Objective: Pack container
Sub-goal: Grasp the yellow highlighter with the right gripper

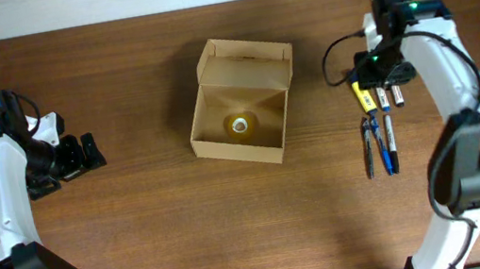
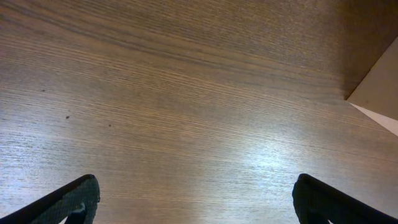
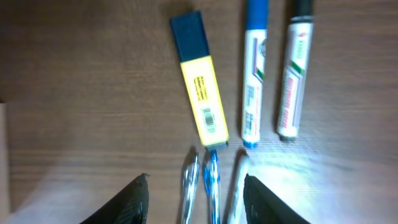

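While parked over bare wood at left side, L gripper (image 2: 199,202): fingers (image 2: 71,199) spread wide, nothing betw. them; well apart from box.
R gripper (image 3: 196,199): fingers (image 3: 127,202) spread, over writing kit at right side; nothing pinched; contact w/ pens – can't tell.
Container (image 1: 242,115): tan cardboard, mid-table, open; flap lid (image 1: 246,60) standing up on far side; one corner showing at right edge of left wrist view.
Inside box: small round pale item (image 1: 240,125) on floor, approx. centre; type unclear.
Highlighter (image 3: 200,102): yellow, blue cap, tilted, leftmost of upper row.
Markers: blue-cap marker (image 3: 254,81) & black-cap marker (image 3: 295,74), side by side, right of highlighter.
Pens (image 3: 212,186): three slim ones, just below markers, betw. R fingers in wrist view.
Table (image 1: 170,240): dark wood grain.
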You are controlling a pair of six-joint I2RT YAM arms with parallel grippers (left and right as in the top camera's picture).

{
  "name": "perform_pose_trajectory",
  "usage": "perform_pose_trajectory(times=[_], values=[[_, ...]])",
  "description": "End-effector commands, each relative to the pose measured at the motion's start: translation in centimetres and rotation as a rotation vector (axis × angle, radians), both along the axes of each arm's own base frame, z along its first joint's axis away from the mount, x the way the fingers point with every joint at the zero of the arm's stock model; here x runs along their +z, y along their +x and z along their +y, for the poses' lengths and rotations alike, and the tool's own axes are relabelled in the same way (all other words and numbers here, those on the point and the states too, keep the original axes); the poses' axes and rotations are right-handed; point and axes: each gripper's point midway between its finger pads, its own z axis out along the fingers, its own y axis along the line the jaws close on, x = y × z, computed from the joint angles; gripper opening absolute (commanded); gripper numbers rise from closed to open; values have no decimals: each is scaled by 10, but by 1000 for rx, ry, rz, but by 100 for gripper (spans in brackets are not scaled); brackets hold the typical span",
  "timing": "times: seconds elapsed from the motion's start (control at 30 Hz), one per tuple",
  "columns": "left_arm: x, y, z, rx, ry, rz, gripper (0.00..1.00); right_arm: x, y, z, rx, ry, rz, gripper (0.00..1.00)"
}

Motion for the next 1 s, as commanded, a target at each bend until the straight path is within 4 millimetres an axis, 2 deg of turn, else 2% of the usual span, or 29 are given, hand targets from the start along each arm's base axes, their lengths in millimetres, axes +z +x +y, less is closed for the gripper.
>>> perform_pose_trajectory(times=[0.0,0.23,0.6,0.87,0.9,0.97], values=[[5,-1,-2,-17,-7,-20,100,-18,2,6,66,26,31,49],[5,-1,-2,-16,-7,-20,100,-50,5,7,81,32,78,50],[5,-1,-2,-17,-7,-20,100,-72,29,6,87,25,20,50],[5,-1,-2,-17,-7,-20,100,-101,24,5,85,22,77,49],[5,-1,-2,-17,-7,-20,100,-102,23,5,85,23,80,48],[5,-1,-2,-17,-7,-20,100,-104,22,5,85,23,86,38]])
